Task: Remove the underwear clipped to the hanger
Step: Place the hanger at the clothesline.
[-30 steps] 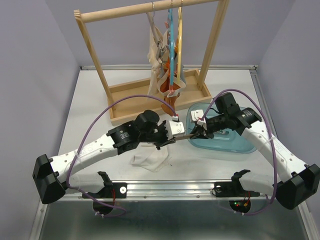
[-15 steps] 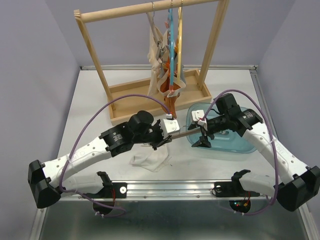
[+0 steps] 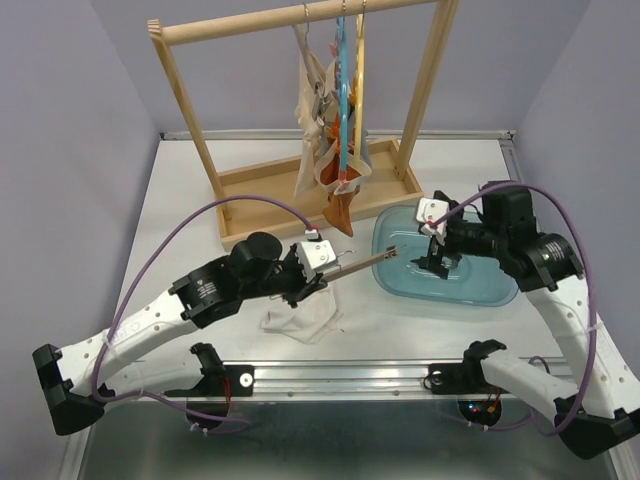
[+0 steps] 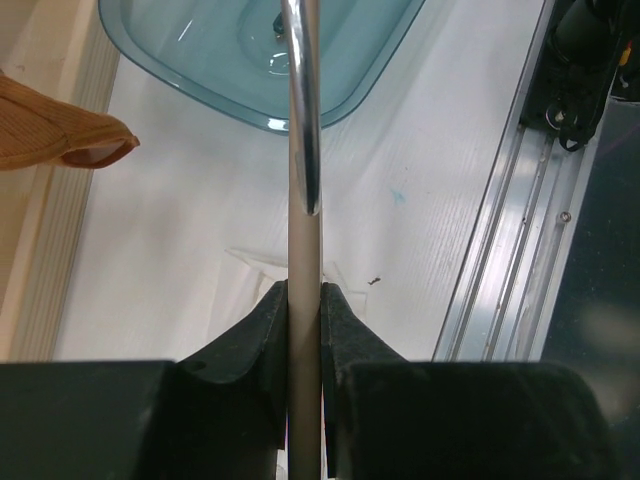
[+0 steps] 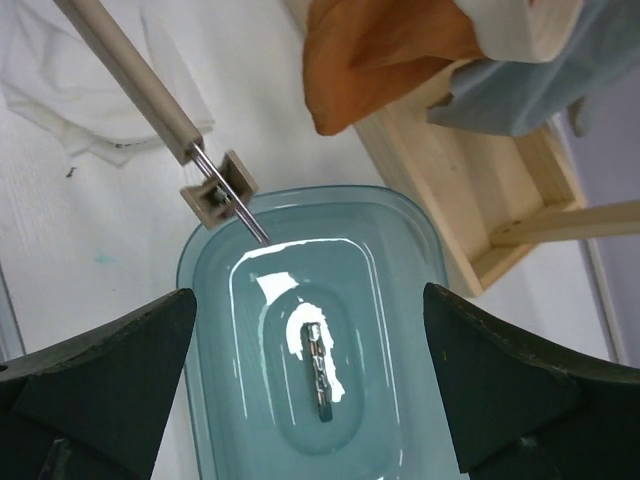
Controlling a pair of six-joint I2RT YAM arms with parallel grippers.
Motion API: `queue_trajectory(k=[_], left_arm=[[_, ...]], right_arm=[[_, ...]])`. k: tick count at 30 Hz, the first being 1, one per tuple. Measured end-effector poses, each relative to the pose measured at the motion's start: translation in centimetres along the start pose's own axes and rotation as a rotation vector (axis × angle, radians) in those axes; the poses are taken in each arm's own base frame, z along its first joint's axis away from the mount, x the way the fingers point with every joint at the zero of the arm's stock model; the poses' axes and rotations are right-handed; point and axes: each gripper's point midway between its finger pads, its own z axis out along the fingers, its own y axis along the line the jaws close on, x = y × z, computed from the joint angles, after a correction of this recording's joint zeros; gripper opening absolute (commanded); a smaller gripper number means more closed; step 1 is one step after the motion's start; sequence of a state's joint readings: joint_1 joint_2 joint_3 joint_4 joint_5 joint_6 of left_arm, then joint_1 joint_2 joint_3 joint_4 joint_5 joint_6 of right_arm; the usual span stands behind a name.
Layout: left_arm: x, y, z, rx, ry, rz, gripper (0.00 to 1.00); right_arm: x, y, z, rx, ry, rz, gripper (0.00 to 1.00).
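Observation:
My left gripper point(image 3: 318, 281) point(image 4: 304, 300) is shut on the beige bar of a hanger point(image 3: 360, 266) point(image 4: 303, 150). The bar's metal rod and clip point(image 5: 215, 190) reach over the near-left corner of the blue tub point(image 3: 480, 285). My right gripper point(image 3: 436, 252) point(image 5: 310, 350) hangs open above the tub, holding nothing. White underwear point(image 3: 300, 320) point(image 5: 60, 80) lies crumpled on the table under the left wrist. More underwear point(image 3: 328, 130), beige, orange-brown and grey, hangs from hangers on the wooden rack point(image 3: 250, 27). Its orange-brown piece point(image 5: 390, 50) dangles lowest.
A small metal clip point(image 5: 316, 372) lies in the bottom of the tub. The rack's wooden tray base point(image 3: 262, 196) stands behind both grippers. A metal rail point(image 3: 350, 375) runs along the table's near edge.
The right gripper has opened, let go of the hanger's end and drawn back to the right. The left arm has pulled back to the left with the hanger bar.

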State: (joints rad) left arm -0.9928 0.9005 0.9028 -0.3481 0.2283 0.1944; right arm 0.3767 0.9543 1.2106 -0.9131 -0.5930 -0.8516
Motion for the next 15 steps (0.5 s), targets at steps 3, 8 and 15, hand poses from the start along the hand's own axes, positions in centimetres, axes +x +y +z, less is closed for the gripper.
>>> queue_trajectory(k=[3, 8, 15], left_arm=[[0.3, 0.2, -0.7, -0.021, 0.009, -0.005, 0.00], [0.7, 0.4, -1.9, -0.049, 0.016, -0.011, 0.00], [0.0, 0.8, -4.1, -0.090, -0.008, -0.011, 0.00]], right_arm=[[-0.3, -1.1, -2.0, 0.095, 0.000, -0.011, 1.00], [-0.3, -1.7, -3.8, 0.168, -0.005, -0.011, 1.00], [-0.1, -1.2, -4.5, 0.180, -0.040, 0.001, 1.00]])
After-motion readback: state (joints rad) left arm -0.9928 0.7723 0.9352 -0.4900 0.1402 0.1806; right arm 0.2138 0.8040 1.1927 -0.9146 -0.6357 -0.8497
